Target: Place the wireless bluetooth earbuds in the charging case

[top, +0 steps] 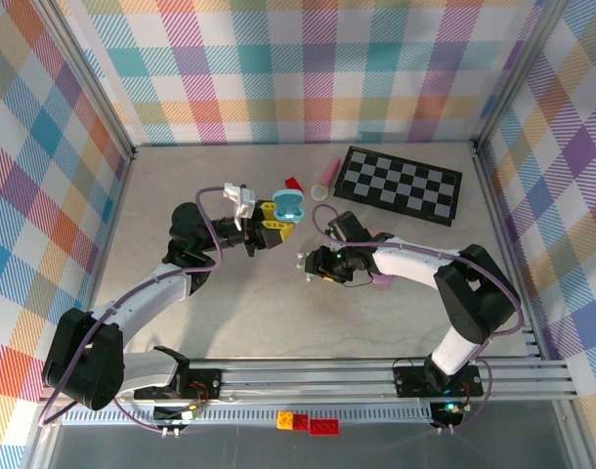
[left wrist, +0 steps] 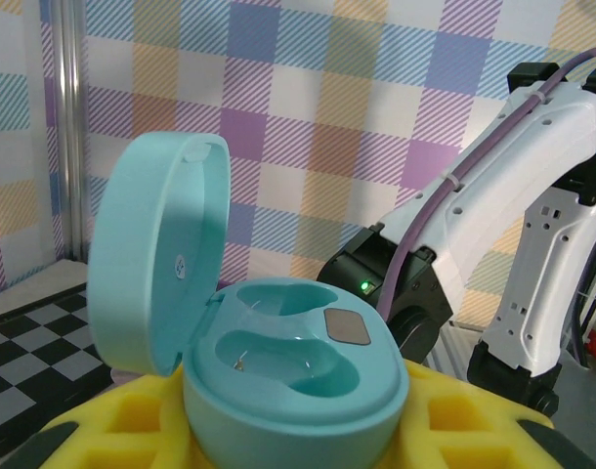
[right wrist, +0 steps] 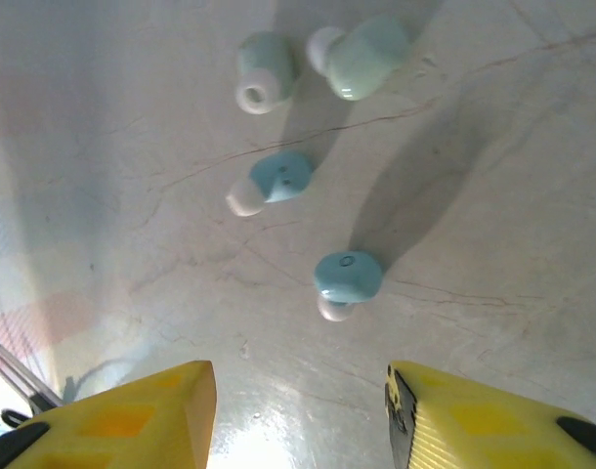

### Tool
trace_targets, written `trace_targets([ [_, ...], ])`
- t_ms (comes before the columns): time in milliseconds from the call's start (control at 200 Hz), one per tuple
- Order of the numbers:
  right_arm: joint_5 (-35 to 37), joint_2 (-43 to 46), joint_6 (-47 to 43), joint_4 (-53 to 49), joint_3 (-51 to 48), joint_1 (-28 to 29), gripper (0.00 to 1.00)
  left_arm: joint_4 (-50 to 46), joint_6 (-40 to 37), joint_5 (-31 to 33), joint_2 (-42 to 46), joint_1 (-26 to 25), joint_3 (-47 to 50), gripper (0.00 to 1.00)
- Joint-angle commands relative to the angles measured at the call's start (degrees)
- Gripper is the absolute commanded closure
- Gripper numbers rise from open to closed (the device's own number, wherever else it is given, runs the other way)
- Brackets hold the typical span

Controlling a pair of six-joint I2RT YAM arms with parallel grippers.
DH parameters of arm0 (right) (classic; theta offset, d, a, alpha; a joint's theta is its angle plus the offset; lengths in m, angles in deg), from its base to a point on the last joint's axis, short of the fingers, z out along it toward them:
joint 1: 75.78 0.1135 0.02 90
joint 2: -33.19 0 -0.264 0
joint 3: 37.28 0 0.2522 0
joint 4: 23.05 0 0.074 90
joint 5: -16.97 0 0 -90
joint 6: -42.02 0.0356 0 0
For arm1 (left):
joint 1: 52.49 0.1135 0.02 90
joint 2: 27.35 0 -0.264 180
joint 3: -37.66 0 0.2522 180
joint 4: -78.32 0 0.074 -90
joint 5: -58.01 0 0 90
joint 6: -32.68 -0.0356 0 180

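Well, the left tool point(top: 273, 221) is pinching the teal charging case point(left wrist: 298, 371), which stands flipped open between its yellow pads. The right tool point(right wrist: 298, 420) hangs spread above the bench point(right wrist: 493, 195). Four earbuds point(right wrist: 347, 278) lie loose just ahead of it, two teal nearer, two mint farther.

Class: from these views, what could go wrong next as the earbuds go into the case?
The open right gripper hovers over four buds; it could pick a mint earbud instead of a teal earbud for the teal charging case. The small rounded buds may slip or roll when pinched.
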Motion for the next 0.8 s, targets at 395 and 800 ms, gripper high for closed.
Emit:
trace_targets([
  [395,-2.6,-10.1,4.0,2.8,5.2,-0.1,0.58,3.1,-0.3,1.1,1.6,1.3,2.3,0.65],
  [800,1.0,-13.8,-4.0,-5.3,13.2,-0.2,0.61,12.5,4.7,6.3,0.5,5.9,6.8,0.65],
])
